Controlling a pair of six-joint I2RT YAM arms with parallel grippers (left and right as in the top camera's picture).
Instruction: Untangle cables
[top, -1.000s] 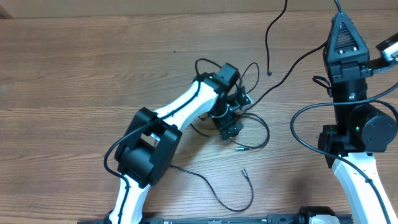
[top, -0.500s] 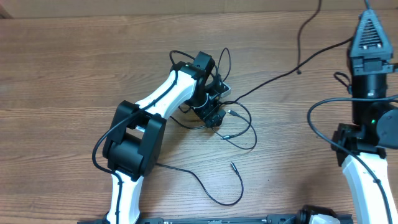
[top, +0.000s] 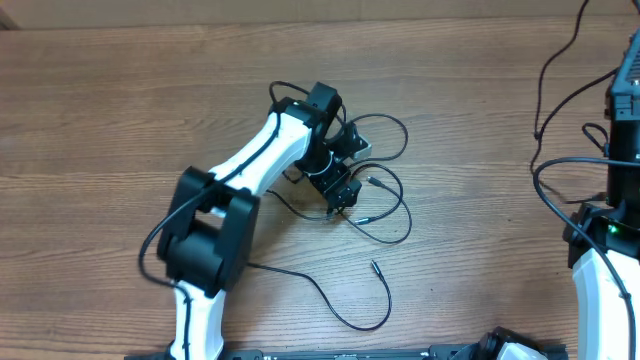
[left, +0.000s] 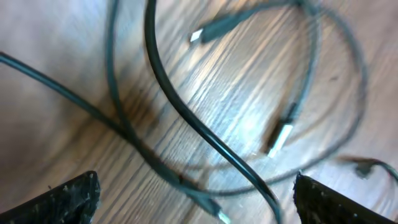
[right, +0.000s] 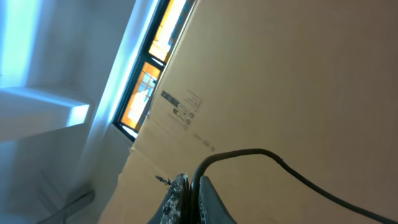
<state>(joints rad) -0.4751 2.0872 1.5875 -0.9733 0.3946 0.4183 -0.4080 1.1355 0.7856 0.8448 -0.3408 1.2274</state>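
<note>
While left jaws hang spread wide above looped cables (left: 205, 140), right jaws clenched on one cable (right: 249, 150)

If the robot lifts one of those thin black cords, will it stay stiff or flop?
Probably flops: the cable pinched in the right gripper bends in a curve. Likely light, being so thin. The looped cables cross, so one may drag others.

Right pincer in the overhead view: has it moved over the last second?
Yes. The right pincer has shifted right across the table, past the frame's right edge, dragging its cable along.
</note>
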